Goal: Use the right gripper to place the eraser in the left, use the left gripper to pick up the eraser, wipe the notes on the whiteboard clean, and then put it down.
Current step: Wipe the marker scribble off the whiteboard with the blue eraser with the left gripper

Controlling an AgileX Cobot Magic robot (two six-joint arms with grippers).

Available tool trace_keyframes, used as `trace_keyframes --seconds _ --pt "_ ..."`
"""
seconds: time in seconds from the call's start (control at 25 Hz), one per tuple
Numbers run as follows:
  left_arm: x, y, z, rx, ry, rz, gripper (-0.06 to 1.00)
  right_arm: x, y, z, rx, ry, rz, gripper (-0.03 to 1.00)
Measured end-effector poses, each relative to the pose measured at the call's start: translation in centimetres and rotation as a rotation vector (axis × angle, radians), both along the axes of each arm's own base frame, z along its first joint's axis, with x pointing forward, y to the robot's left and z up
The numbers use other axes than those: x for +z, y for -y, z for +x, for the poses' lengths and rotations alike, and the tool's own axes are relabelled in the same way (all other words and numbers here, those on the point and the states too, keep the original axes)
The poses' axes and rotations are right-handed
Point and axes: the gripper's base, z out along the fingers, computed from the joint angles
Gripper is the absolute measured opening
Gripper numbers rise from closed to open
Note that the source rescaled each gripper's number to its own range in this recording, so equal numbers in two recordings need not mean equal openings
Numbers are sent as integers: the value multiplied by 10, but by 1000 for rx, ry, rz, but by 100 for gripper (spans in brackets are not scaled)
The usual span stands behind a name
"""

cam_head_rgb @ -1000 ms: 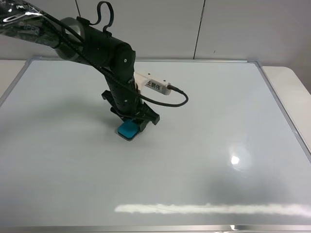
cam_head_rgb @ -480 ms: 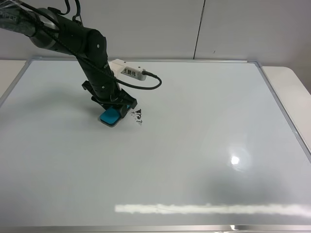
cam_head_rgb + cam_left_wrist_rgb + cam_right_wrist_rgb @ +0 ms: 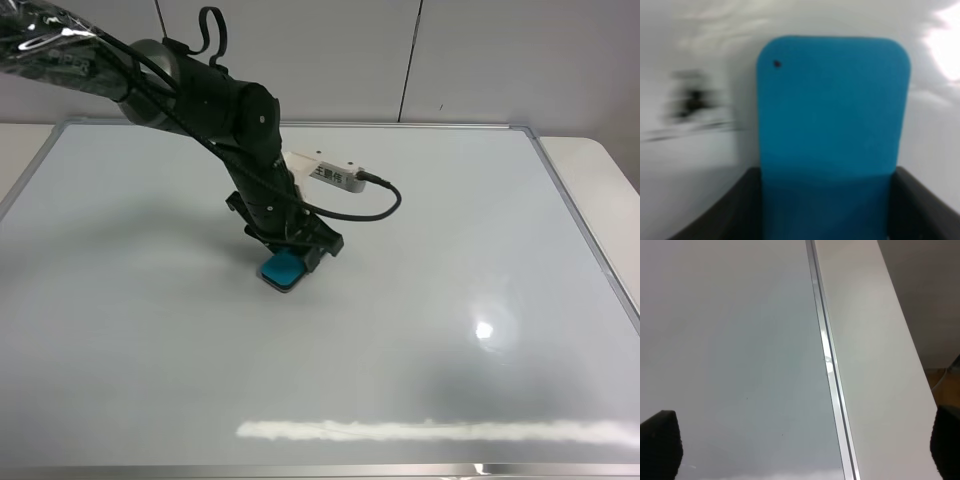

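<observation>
The left gripper is shut on the teal-blue eraser and presses it flat on the whiteboard, left of centre. In the left wrist view the eraser fills the middle between the black fingers. Beside it there is a blurred dark smear, the notes. In the exterior high view the arm and eraser hide the notes. The right gripper shows only in its own wrist view. Its fingertips stand far apart, open and empty, above the whiteboard's framed edge.
A thin silver frame borders the board, with a strip of white tabletop beyond it. A white box with a black cable rides on the left arm. Light glare lies on the board at the lower right.
The left gripper swept the eraser to the left, baring black scribbles, then back to the right over them. The scribbles no longer show in the exterior high view.
</observation>
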Motion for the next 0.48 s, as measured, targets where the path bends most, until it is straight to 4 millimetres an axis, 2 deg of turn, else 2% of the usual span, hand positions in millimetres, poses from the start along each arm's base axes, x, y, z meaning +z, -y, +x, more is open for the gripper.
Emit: trace_keyframes --seconds 0.12,0.2,0.36,0.48 --pt "-1 17 -13 -25 -11 -24 0 0 0 0 0 0 0 100" --pt "-2 20 -16 -33 -11 -22 0 0 0 0 0 0 0 100" --pt "-2 12 -9 -11 -18 -17 0 0 0 0 0 0 0 100" --pt "-3 -5 6 21 -10 -1 0 0 0 0 0 0 0 100"
